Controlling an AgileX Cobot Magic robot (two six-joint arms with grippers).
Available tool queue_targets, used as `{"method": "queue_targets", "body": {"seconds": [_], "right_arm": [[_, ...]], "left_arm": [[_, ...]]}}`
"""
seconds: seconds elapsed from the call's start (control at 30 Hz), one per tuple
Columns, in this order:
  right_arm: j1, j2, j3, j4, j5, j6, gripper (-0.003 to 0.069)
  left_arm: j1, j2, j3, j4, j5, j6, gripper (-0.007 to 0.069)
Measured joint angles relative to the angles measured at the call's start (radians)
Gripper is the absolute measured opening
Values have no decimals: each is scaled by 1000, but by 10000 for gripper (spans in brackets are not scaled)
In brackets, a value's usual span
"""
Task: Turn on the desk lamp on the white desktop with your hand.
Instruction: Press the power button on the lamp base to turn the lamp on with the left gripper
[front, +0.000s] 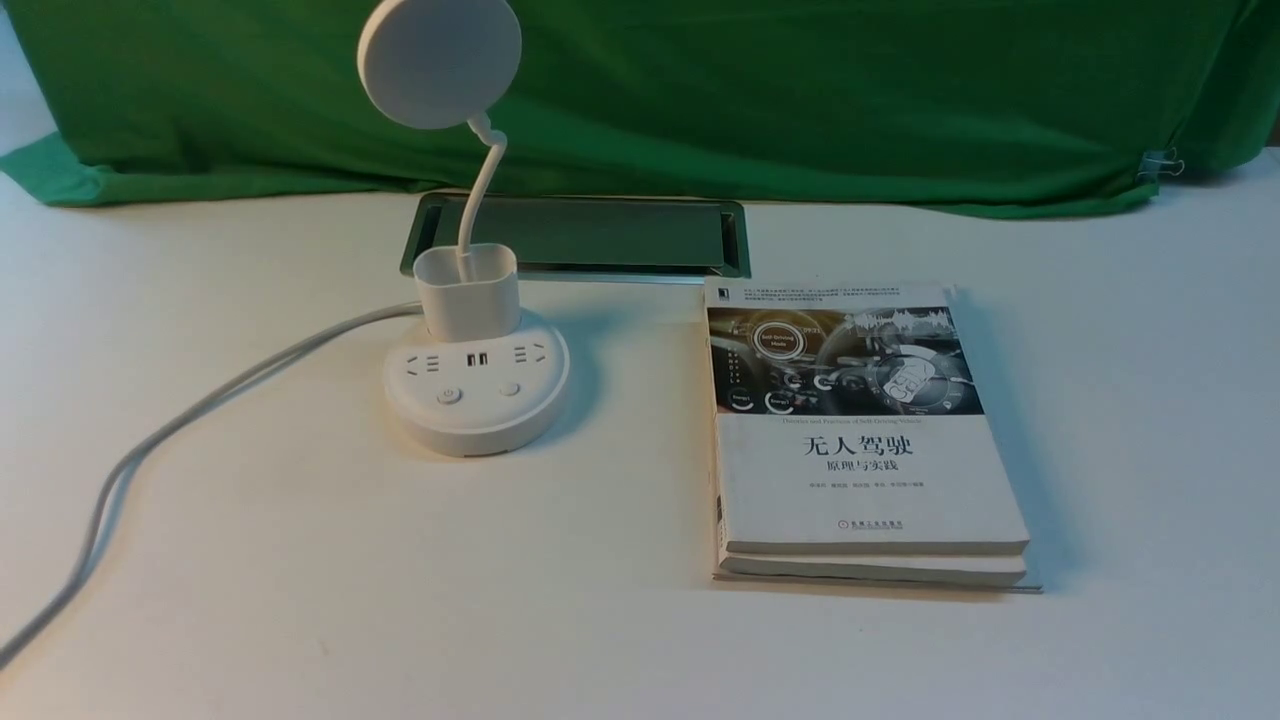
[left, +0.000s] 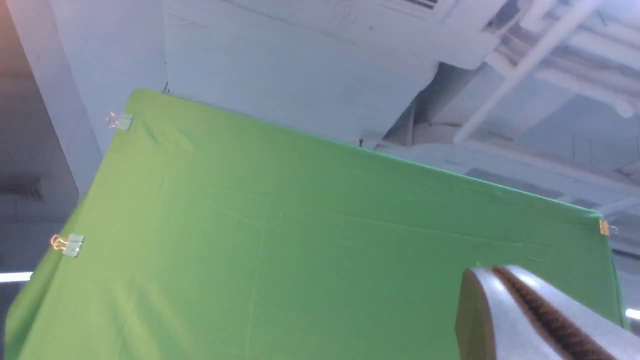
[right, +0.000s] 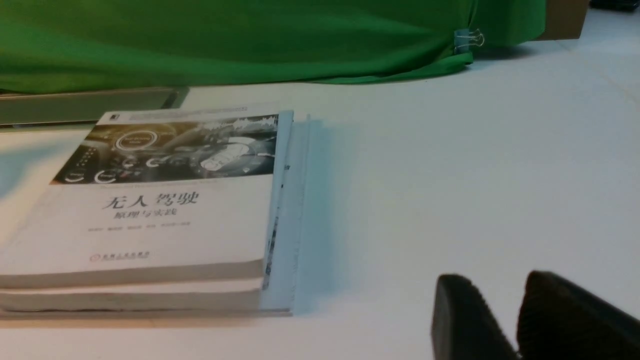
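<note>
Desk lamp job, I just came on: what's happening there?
Nothing is being handled. The desk lamp stands on the white desktop, left of a stack of books, with neither gripper near it in the front view. The left gripper is shut and raised before the green cloth; the right gripper is a little open, with nothing between its fingertips. I can't tell whether the lamp is lit.

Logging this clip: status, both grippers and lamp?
Left gripper raised facing backdrop, right gripper over desktop. Both empty. Lamp upright, untouched. Books beside it, buttons unobstructed.
</note>
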Motion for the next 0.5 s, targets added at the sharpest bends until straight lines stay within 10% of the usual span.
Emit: {"method": "queue_targets", "body": {"seconds": [0.3, 0.5], "right_arm": [[0, 0, 0, 0, 0, 0, 237], [0, 0, 0, 0, 0, 0, 237]], "left_arm": [[0, 452, -352, 23, 861, 16, 1], [0, 762, -354, -427, 1124, 325, 1]]}}
